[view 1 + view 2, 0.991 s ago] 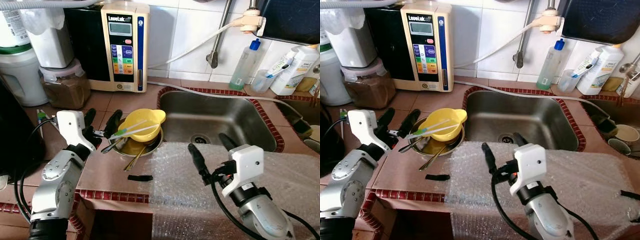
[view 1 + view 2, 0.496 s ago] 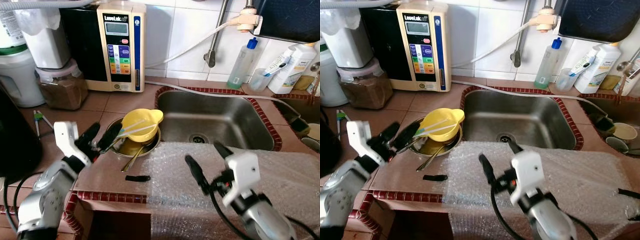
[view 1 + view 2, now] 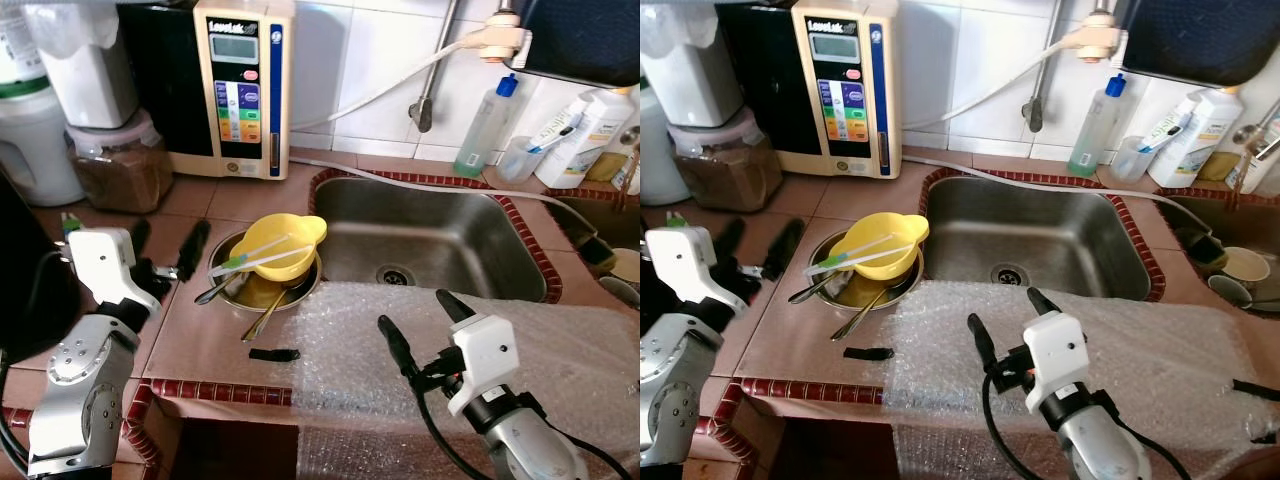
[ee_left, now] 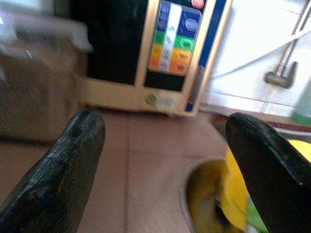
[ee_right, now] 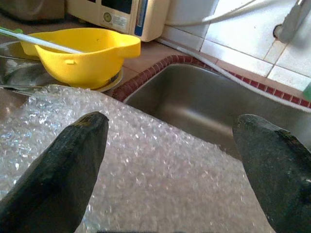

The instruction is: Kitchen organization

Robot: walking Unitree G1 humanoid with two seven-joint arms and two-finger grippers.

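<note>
Left eye view: the left gripper (image 3: 166, 243), fingers spread, hovers beside a round steel bowl (image 3: 232, 287) holding a yellow plastic bowl (image 3: 281, 246) left of the steel sink (image 3: 430, 240); the right gripper (image 3: 418, 322), also parted, hangs over clear bubble wrap (image 3: 560, 350).

A bowl (image 3: 283, 249) sits in a pan (image 3: 236, 290) left of the sink (image 3: 440, 240), bubble wrap (image 3: 450, 330) before both.

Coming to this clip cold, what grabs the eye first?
The yellow bowl stacked in a metal bowl on the counter left of the steel sink, with utensils across them. A bubble wrap sheet covers the counter's front edge, the open right gripper over it; the open left gripper sits left of the bowls.
</note>
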